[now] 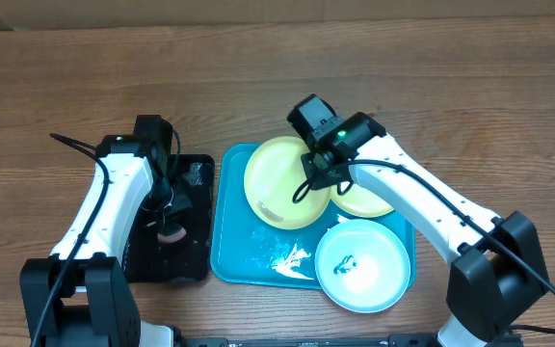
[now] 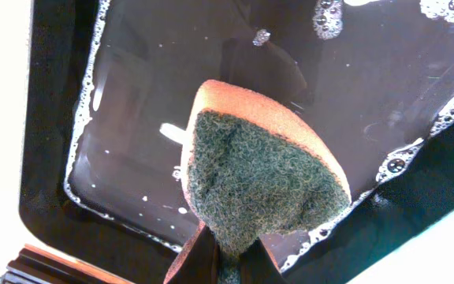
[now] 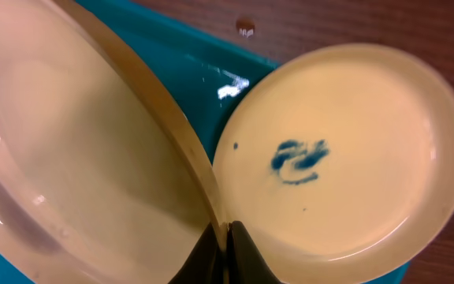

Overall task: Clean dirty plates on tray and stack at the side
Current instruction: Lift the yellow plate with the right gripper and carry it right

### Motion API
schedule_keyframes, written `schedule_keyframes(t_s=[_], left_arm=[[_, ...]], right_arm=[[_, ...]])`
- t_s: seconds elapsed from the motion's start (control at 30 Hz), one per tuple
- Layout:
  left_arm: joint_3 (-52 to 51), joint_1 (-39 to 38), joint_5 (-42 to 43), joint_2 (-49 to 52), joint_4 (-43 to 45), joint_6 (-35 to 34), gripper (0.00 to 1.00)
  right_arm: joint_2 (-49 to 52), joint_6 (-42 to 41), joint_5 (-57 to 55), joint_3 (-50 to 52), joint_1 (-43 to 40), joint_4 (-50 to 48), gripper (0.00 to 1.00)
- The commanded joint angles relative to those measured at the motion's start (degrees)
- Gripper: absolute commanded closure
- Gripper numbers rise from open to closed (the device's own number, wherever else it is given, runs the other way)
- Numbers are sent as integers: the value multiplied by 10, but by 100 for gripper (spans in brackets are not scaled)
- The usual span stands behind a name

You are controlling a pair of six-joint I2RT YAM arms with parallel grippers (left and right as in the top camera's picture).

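The cyan tray [image 1: 234, 253] holds three plates. My right gripper [image 1: 318, 162] is shut on the rim of a yellow-green plate [image 1: 279, 181] and holds it tilted over the tray's far left; in the right wrist view the gripper [image 3: 227, 237] pinches that plate's rim [image 3: 77, 158]. A second yellow-green plate [image 1: 372, 200] [image 3: 345, 150] with a blue scribble lies partly under my right arm. The light blue plate [image 1: 362, 266] with a dark smudge lies at the tray's near right. My left gripper [image 1: 169, 214] [image 2: 225, 254] is shut on a sponge [image 2: 258, 170] over the black tray [image 1: 189, 260].
The black tray [image 2: 132, 118] holds soapy water with foam along its edges. A white smear [image 1: 292, 258] lies on the cyan tray floor. Wooden table [image 1: 258, 77] surrounds both trays.
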State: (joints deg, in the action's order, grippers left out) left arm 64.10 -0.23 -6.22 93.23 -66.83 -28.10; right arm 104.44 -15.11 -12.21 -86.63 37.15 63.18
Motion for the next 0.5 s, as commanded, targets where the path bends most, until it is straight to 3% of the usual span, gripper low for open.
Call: schedule_keyframes(t_s=[0.0,0.37,0.47], left_arm=[[-2,3,5,-10,2,11,96],[-2,3,5,-10,4,16,96],[-2,3,5,-10,9,16,96]], right_arm=[[-7,7,-67,-51,20,9,96],[-7,7,-215,-95,35,64,96],[-7,49,-231,-95,40,65,96]])
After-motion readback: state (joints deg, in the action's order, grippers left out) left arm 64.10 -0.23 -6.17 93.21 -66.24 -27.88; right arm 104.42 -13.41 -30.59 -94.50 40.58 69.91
